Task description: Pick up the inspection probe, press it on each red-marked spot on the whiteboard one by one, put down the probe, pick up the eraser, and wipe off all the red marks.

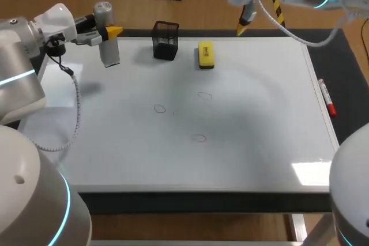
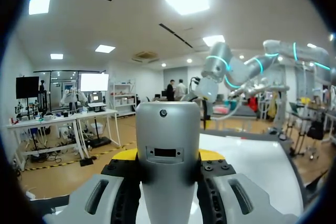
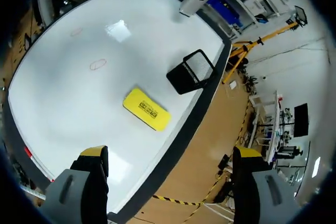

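Observation:
The inspection probe (image 1: 106,38), a grey cylinder, stands upright above the far left corner of the whiteboard (image 1: 259,131). My left gripper (image 1: 109,30) is shut on it, and in the left wrist view the probe (image 2: 168,150) fills the gap between the yellow tips of that gripper (image 2: 167,156). Three faint red rings are drawn mid-board (image 1: 159,108), (image 1: 204,95), (image 1: 198,137). The yellow eraser (image 1: 206,54) lies near the far edge. My right gripper (image 1: 248,12) hangs open high above the far edge; from the right wrist view this gripper (image 3: 170,153) looks down on the eraser (image 3: 147,109).
A black mesh holder (image 1: 165,40) stands between the probe and the eraser, near the far edge. A red marker (image 1: 327,97) lies along the board's right rim. A cable hangs from my left wrist over the board's left side.

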Motion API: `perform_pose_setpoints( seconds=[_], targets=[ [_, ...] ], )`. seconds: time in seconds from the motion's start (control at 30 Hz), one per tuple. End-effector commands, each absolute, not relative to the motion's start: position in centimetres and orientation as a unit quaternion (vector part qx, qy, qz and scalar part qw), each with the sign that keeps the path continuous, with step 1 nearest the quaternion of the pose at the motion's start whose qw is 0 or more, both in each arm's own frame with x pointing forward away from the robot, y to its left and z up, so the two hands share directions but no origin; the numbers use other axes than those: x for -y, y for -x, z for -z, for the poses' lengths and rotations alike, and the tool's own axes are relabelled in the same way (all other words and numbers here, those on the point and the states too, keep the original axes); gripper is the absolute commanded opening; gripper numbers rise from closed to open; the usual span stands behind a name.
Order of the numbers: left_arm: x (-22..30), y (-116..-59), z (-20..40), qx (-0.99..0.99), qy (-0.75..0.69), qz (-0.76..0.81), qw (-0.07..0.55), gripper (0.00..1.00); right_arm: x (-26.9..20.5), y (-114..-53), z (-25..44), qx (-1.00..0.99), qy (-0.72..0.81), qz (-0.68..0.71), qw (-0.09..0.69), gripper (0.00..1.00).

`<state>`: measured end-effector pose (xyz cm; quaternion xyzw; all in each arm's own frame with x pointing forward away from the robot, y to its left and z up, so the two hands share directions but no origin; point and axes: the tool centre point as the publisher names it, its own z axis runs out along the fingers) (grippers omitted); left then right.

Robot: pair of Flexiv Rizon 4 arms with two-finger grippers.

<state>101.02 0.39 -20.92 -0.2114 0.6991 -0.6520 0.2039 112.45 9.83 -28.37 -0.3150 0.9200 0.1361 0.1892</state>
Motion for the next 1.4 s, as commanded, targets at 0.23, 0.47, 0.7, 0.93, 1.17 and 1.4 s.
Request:
perform_pose_setpoints(
  seconds=[0.23,0.47,0.7,0.93,1.17,1.4],
  targets=[
    [-0.4,-101.0,20.8,-0.699,0.212,0.652,0.205,0.0,-10.1,-112.4,27.9,-0.907,0.407,-0.021,0.105,1.0],
    [-0.4,-101.0,20.8,-0.699,0.212,0.652,0.205,0.0,-10.1,-112.4,27.9,-0.907,0.407,-0.021,0.105,1.0],
    [-0.4,-101.0,20.8,-0.699,0.212,0.652,0.205,0.0,-10.3,-112.4,28.2,-0.902,0.419,-0.026,0.101,1.0],
    [-0.4,-101.0,20.8,-0.699,0.212,0.652,0.205,0.0,-11.0,-112.1,29.8,-0.879,0.47,-0.037,0.077,1.0],
    [-0.4,-101.0,20.8,-0.699,0.212,0.652,0.205,0.0,-11.9,-111.3,31.6,-0.836,0.541,-0.056,0.08,1.0],
    [-0.4,-101.0,20.8,-0.699,0.212,0.652,0.205,0.0,-13.3,-110.1,33.6,-0.778,0.625,-0.04,0.058,1.0]
  ],
)
